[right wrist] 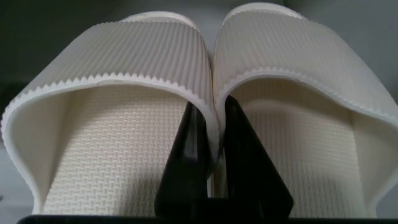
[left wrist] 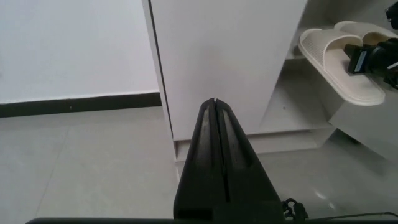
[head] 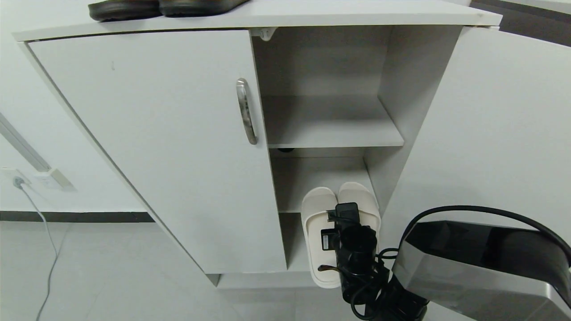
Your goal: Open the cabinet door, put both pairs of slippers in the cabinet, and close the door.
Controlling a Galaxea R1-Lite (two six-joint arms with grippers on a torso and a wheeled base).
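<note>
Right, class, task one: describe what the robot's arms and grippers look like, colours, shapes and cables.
The right arm has a bulky shell, glossy black on top and silver-grey along the side, with black cables looping round a black wrist. The right gripper is black, flat and wedge-shaped. The left gripper is matte black, long and tapering to a narrow tip.

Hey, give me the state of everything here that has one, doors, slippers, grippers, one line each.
left cabinet door: shut
right cabinet door: open
white slippers: gripped together, toes at the middle shelf
black slippers: on the cabinet top
left gripper: shut, empty
right gripper: shut on white slippers
</note>
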